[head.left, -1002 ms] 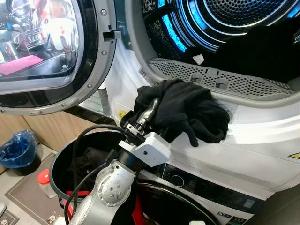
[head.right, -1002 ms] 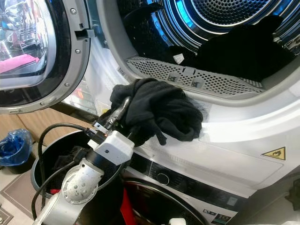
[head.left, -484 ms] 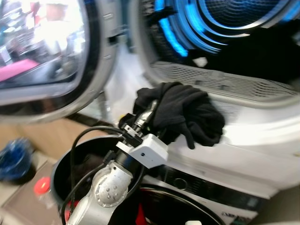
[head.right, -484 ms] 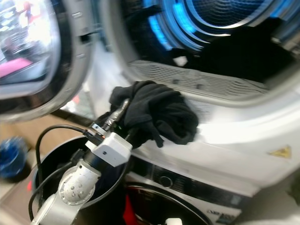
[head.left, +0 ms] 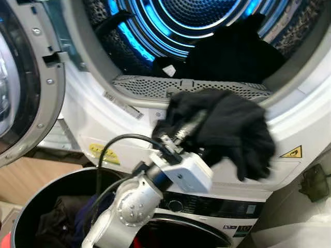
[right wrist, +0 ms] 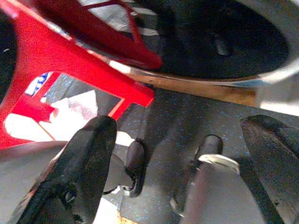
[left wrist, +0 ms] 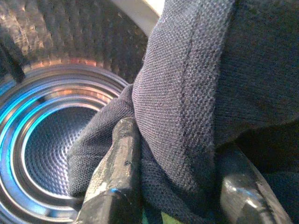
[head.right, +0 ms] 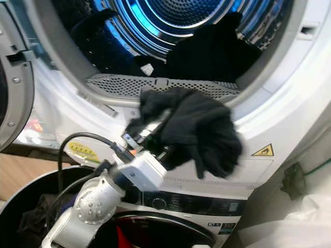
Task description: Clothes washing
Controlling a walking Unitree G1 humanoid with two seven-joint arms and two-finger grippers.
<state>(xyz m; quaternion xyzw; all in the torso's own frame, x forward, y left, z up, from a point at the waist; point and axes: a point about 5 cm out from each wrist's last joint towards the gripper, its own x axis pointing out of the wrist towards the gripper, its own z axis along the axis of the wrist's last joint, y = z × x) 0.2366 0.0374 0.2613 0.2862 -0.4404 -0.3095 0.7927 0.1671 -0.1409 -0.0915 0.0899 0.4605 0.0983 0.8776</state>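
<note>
Holding a bundled black garment [head.left: 227,126] in my left gripper [left wrist: 180,186], I have it raised in front of the open drum [head.left: 181,20] of the upper machine [head.left: 98,119], just outside the perforated grey lip [head.left: 155,87] at the bottom of the opening. The two fingers [left wrist: 117,186] are closed on a fold of the dark knit, which bulges between them and hangs down over the white front panel. More dark laundry [head.left: 232,51] lies inside the drum, lit blue from behind. The round door [head.left: 23,98] stands swung open on my left. Below the arm sits a black bin [head.left: 36,206] with dark clothes in it. My right gripper [right wrist: 187,158] hangs low with its fingers spread wide apart and nothing between them, above a dark speckled floor [right wrist: 187,116] beside something red [right wrist: 51,74].
</note>
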